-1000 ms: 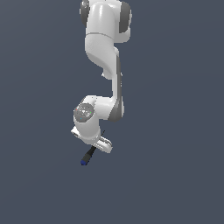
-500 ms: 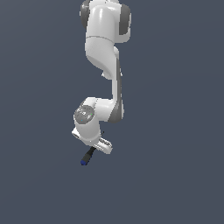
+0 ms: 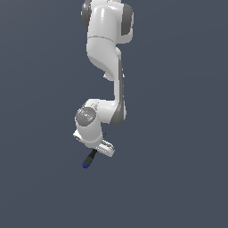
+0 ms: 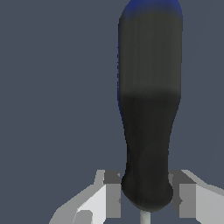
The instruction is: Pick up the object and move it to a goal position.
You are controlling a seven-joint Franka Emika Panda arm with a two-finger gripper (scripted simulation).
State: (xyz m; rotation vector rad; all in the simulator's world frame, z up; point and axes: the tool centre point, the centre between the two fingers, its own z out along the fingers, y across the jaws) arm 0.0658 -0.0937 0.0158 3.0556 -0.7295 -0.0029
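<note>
The screwdriver [image 4: 149,109] fills the wrist view, its black handle running away from the camera to a blue end cap, with a sliver of thin grey shaft showing at the near end between the fingers; in the exterior view the same screwdriver [image 3: 89,159] sticks out below the gripper [image 3: 103,148], slanting down toward the exterior view's left, blue cap lowest. The two fingers [image 4: 113,197] sit on either side of the handle's narrow end, right beside it; whether the pads actually press on it I cannot tell from either view, though their closeness to its sides suggests it is being clamped. No table or surface shows beneath it, only flat grey-blue ground, so I cannot judge its height. The white Panda arm [image 3: 107,49] folds down from above, wrist bent over the tool. By my reading the fingers are just closing on it and the lift and carry remain; no goal marker is visible, so how far is left cannot be judged.
</note>
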